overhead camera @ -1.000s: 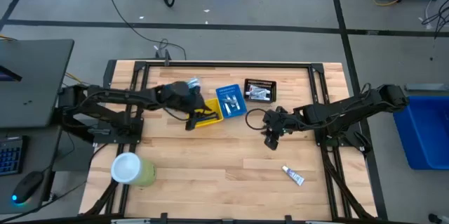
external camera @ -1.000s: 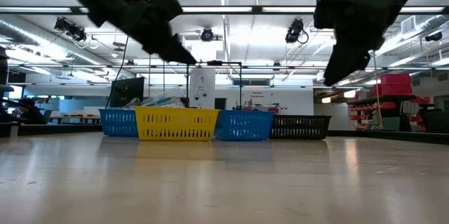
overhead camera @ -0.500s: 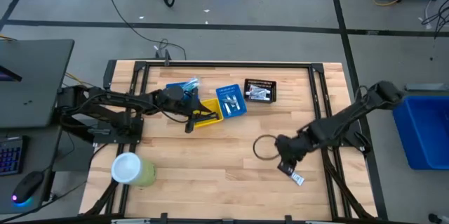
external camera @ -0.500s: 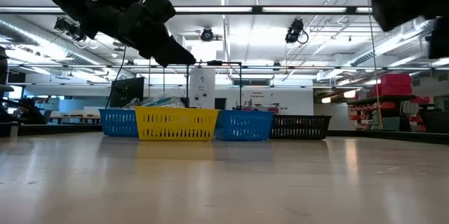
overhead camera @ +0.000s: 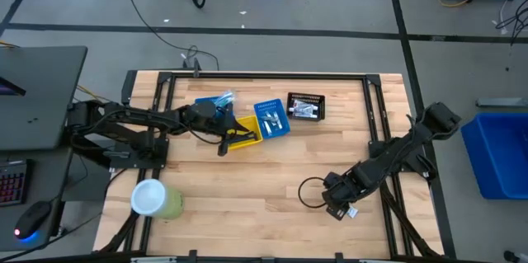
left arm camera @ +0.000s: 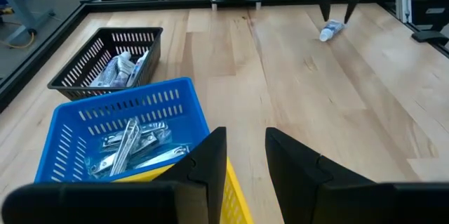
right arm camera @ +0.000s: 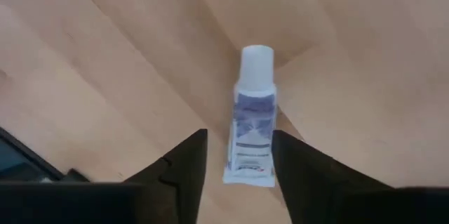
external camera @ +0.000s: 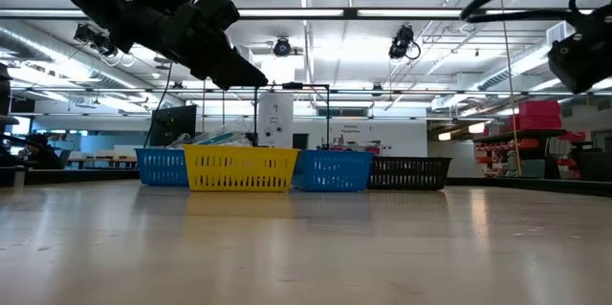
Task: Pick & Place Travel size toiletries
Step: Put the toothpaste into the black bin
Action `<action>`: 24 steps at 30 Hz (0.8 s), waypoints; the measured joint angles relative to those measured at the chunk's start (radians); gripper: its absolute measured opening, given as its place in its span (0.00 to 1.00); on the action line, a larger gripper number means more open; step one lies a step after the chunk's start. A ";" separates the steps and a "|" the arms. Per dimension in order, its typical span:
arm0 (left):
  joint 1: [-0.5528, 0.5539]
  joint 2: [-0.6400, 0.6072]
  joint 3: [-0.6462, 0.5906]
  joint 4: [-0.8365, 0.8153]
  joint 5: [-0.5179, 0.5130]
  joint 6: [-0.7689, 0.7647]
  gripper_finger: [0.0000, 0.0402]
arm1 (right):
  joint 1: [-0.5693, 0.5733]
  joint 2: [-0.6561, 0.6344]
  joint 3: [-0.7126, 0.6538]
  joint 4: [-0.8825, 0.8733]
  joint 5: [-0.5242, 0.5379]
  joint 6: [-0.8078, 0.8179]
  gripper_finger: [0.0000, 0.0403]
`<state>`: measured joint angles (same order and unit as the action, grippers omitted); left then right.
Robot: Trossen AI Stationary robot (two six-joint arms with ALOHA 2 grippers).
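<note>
A small white tube with a blue-marked label (right arm camera: 252,131) lies flat on the wood near the table's near right edge (overhead camera: 351,212); its white cap (right arm camera: 257,59) points away from my right wrist. My right gripper (right arm camera: 238,164) is open and low over it, one finger on each side of the tube's flat tail end, with a gap on both sides. My left gripper (left arm camera: 245,161) is open by a narrow gap and hovers over the yellow bin (overhead camera: 244,133) at the table's far middle. More toiletries lie in the blue bin (left arm camera: 84,122) and the black bin (left arm camera: 70,76).
A second blue bin (overhead camera: 213,102) stands behind the yellow one. A big green cylinder with a white lid (overhead camera: 154,199) stands at the near left. A large blue container (overhead camera: 499,152) sits off the table's right side. Bare wood lies between the bins and the near edge.
My right gripper has swung from the table's middle toward the near right edge and come down over the lone tube, its fingers now either side of it. The tube has stayed where it lay. My left arm kept almost still.
</note>
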<state>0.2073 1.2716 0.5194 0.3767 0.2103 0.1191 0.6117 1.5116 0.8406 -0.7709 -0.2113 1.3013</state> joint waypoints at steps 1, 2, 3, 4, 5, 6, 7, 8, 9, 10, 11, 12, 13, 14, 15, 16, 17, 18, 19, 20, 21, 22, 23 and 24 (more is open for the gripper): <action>0.000 0.000 0.000 0.000 -0.003 -0.004 0.27 | 0.000 0.007 0.000 0.005 0.001 -0.001 0.45; 0.000 0.000 0.000 0.000 -0.007 -0.008 0.27 | 0.000 0.013 0.000 0.004 0.003 -0.005 0.47; 0.000 0.000 0.000 -0.001 -0.010 -0.008 0.27 | 0.000 0.019 0.000 0.003 0.008 -0.011 0.49; 0.000 0.000 0.000 -0.001 -0.011 -0.008 0.27 | 0.000 0.027 0.000 0.005 0.022 -0.021 0.50; 0.000 0.000 0.000 -0.001 -0.011 -0.008 0.27 | 0.000 0.035 0.000 0.005 0.039 -0.034 0.52; 0.000 0.000 0.000 -0.001 -0.011 -0.008 0.27 | 0.000 0.046 0.000 0.004 0.057 -0.049 0.53; 0.000 0.000 0.000 -0.001 -0.011 -0.008 0.27 | 0.000 0.057 0.000 0.006 0.066 -0.069 0.54; 0.000 0.000 0.000 -0.001 -0.011 -0.008 0.27 | -0.001 0.069 0.000 0.008 0.070 -0.092 0.55; 0.000 0.000 0.000 -0.001 -0.011 -0.008 0.27 | -0.001 0.083 0.000 0.011 0.072 -0.115 0.56; 0.000 0.000 0.000 -0.001 -0.011 -0.008 0.27 | 0.000 0.096 0.000 0.014 0.072 -0.127 0.56; 0.000 0.000 0.000 -0.001 -0.011 -0.008 0.27 | 0.000 0.110 0.000 0.016 0.069 -0.133 0.56; 0.000 0.000 0.000 -0.001 -0.011 -0.008 0.27 | 0.000 0.124 0.000 0.022 0.061 -0.143 0.56; 0.000 0.000 0.000 -0.001 -0.011 -0.008 0.27 | 0.000 0.135 0.002 0.025 0.055 -0.152 0.56; 0.000 0.000 0.000 -0.001 -0.011 -0.008 0.27 | -0.001 0.143 0.003 0.026 0.054 -0.157 0.55; 0.000 0.000 0.000 -0.001 -0.011 -0.007 0.27 | -0.001 0.152 0.005 0.027 0.053 -0.160 0.54; 0.000 0.000 0.000 -0.001 -0.011 -0.005 0.27 | -0.002 0.156 0.004 0.028 0.054 -0.168 0.52; 0.000 0.000 0.000 -0.001 -0.011 0.000 0.27 | -0.001 0.157 0.004 0.027 0.054 -0.174 0.50; 0.000 0.000 0.000 -0.001 -0.011 0.009 0.27 | -0.002 0.158 0.004 0.026 0.055 -0.175 0.48; 0.000 0.000 0.000 -0.001 -0.011 0.016 0.27 | -0.005 0.158 0.003 0.023 0.055 -0.174 0.45; 0.000 0.000 0.000 -0.001 -0.011 0.019 0.27 | -0.008 0.157 0.003 0.019 0.056 -0.173 0.42; 0.000 0.000 0.000 -0.001 -0.011 0.019 0.27 | -0.011 0.156 0.002 0.017 0.056 -0.171 0.39; 0.000 0.000 0.000 -0.001 -0.011 0.019 0.27 | -0.015 0.156 0.002 0.015 0.056 -0.166 0.36; 0.000 0.000 0.000 -0.001 -0.011 0.018 0.27 | -0.020 0.156 0.001 0.013 0.055 -0.165 0.33; 0.000 0.000 0.000 -0.001 -0.012 0.018 0.27 | -0.026 0.155 0.001 0.012 0.052 -0.165 0.30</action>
<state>0.2072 1.2716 0.5194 0.3759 0.1987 0.1371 0.5852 1.6663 0.8417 -0.7589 -0.1592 1.1362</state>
